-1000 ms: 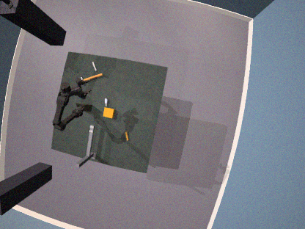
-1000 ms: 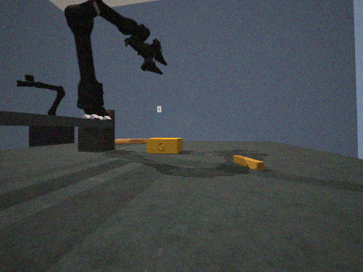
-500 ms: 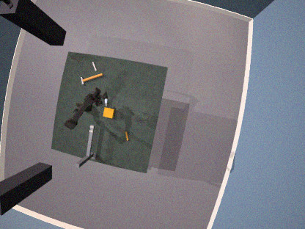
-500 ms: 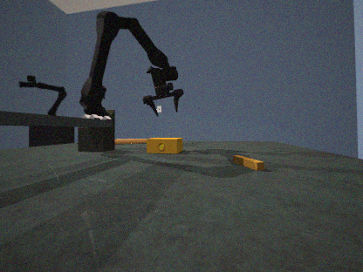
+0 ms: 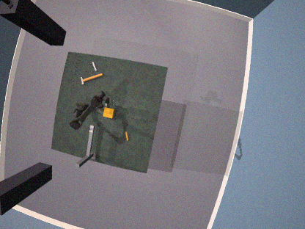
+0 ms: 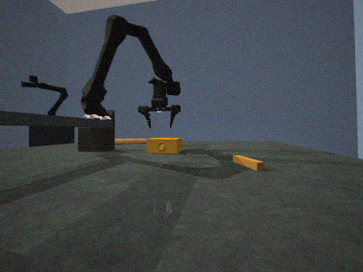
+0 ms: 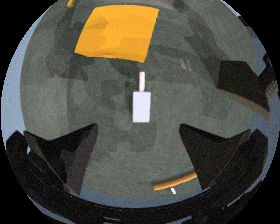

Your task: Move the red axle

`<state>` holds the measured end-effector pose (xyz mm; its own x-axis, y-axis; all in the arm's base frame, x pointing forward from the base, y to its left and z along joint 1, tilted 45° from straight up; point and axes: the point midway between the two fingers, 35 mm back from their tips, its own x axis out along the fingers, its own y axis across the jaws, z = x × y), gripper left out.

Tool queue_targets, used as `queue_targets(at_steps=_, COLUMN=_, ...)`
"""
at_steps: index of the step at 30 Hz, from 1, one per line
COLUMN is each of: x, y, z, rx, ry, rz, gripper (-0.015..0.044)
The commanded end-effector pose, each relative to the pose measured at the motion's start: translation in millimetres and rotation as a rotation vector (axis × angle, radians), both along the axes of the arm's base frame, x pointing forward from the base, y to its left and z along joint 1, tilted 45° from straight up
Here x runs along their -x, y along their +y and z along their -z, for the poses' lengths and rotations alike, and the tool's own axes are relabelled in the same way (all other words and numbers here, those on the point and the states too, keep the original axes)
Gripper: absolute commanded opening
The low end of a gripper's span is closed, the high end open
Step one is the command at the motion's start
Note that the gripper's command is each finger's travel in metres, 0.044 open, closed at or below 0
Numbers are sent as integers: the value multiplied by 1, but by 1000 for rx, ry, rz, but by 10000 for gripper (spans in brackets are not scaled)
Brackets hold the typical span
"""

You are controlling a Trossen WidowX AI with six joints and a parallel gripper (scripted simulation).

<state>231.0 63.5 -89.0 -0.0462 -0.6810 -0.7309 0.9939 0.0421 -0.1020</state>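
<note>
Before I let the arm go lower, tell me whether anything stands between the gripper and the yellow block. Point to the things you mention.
A white piece [image 7: 141, 107] shows between the open gripper [image 5: 110, 101] [image 6: 160, 127] [image 7: 139, 128] and the yellow block [image 5: 108, 112] [image 6: 164, 146] [image 7: 118, 32] in the wrist view; its height is unclear.

A workshop-like room; a hammer [image 5: 92, 78] lies on the green worktop [image 5: 139, 86] [image 6: 131, 225].
</note>
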Motion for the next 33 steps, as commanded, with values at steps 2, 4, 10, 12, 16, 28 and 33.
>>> queue_targets(at_steps=2, x=6, y=-24, z=21, rx=16, ry=15, rz=9, gripper=440)
queue_targets(at_steps=4, x=6, y=-24, z=21, rx=16, ry=15, rz=9, gripper=440)
queue_targets(at_steps=10, x=7, y=-32, z=30, rx=16, ry=15, rz=9, gripper=440)
queue_targets(at_steps=12, x=7, y=-34, z=32, rx=16, ry=15, rz=9, gripper=440)
queue_targets(at_steps=16, x=7, y=-35, z=33, rx=16, ry=15, rz=9, gripper=440)
queue_targets(at_steps=28, x=7, y=-47, z=45, rx=16, ry=15, rz=8, gripper=440)
queue_targets(at_steps=33, x=8, y=-53, z=51, rx=17, ry=15, rz=8, gripper=440)
